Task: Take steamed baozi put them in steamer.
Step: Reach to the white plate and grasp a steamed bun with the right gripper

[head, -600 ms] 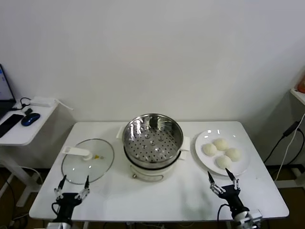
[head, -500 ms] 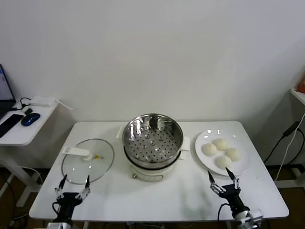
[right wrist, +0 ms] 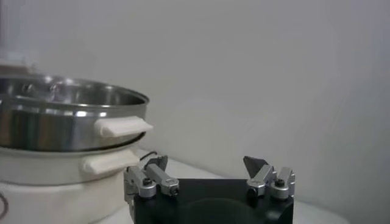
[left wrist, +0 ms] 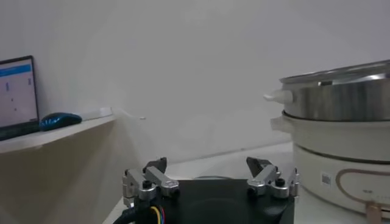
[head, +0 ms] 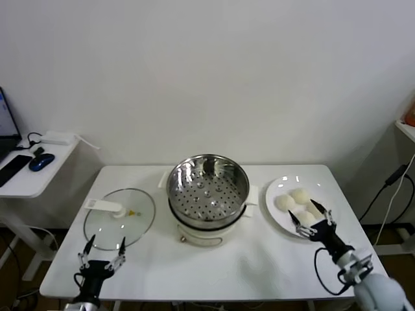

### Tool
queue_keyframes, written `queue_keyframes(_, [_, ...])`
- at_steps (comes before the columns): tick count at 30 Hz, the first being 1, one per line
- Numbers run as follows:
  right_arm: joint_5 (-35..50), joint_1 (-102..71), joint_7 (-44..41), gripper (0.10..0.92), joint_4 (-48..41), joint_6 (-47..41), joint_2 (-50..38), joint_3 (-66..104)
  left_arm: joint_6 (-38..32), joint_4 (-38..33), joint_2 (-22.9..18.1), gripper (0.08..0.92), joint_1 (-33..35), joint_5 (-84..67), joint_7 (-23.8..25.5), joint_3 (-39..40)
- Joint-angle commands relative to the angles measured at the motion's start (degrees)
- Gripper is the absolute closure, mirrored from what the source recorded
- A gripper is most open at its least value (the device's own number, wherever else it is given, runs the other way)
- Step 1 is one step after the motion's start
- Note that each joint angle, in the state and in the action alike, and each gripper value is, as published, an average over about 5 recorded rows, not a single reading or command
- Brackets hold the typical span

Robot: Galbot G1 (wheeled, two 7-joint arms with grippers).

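While the right tool [head: 312,217] hangs spread over the steamed baozi [head: 300,195] on the plate [head: 275,217] near the bench's right edge, beside the steamer [head: 207,188], each looks soft, light, easily dented: pinch gently across its middle.

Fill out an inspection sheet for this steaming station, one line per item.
Surface: white table, bare along its front.
Job's things: steamer at the table's middle, lid off, nothing in its basket; steamed baozi grouped on the white plate to its right.
Clutter: glass lid lying flat left of the steamer.
Grippers: right gripper open, over the plate's near side above the baozi; left gripper open, parked at the front edge near the lid.
Cables: black cable hanging at the right.
Surroundings: side desk at left with a mouse and a laptop's edge; plain white wall behind.
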Motion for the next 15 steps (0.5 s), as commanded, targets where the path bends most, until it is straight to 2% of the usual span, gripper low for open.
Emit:
queue_keyframes(1, [-6.82,19.40,-23.44,0.203,-10.98,-4.87,-15.49,-6.28,-1.01,0.35,0.18,0.177,-0.01,-0.60,0.42,0.05])
queue_keyframes(9, [-9.21,52.64,-33.84,0.203,-26.18,0.09,-20.42,-36.94,-0.95,1.08,0.54,0.177,-0.57,-1.59,0.13,-0.08])
queue_keyframes(15, [-14.41,76.43,-40.70,0.203,-38.33,6.72,-15.58,-60.79,-0.78,1.67,1.11,0.177,-1.01,-2.56,-0.26,-0.15])
